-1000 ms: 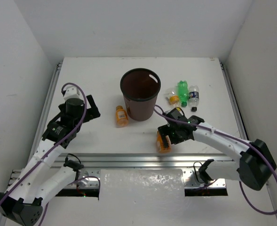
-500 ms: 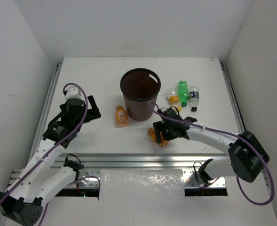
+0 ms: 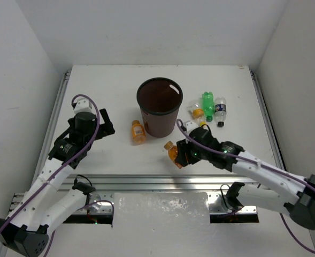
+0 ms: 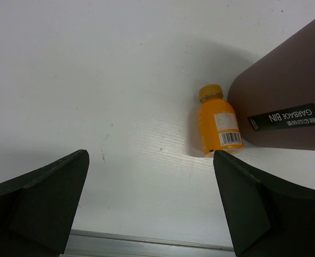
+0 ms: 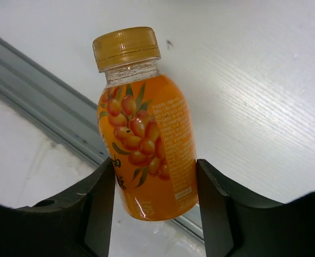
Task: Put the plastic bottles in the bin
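we logged: orange juice bottle (image 5: 141, 134), clamped mid-body in right pincer (image 5: 156, 176), held aloft for carrying to garbage bin (image 3: 158, 115); left pincer (image 4: 150, 155) released, another orange bottle (image 4: 217, 126) ahead.

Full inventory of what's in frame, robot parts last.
bin: one, dark brown, mid-table
lying orange bottle: one, on the table beside the bin's left
held orange bottle: one, in front of the bin
green bottle: one, right of the bin
clear bottle: one, dark label, right of the green one
yellow-capped bottle: one, small, between bin and green bottle
table: one, white
left gripper: open, empty
right gripper: shut on the held orange bottle
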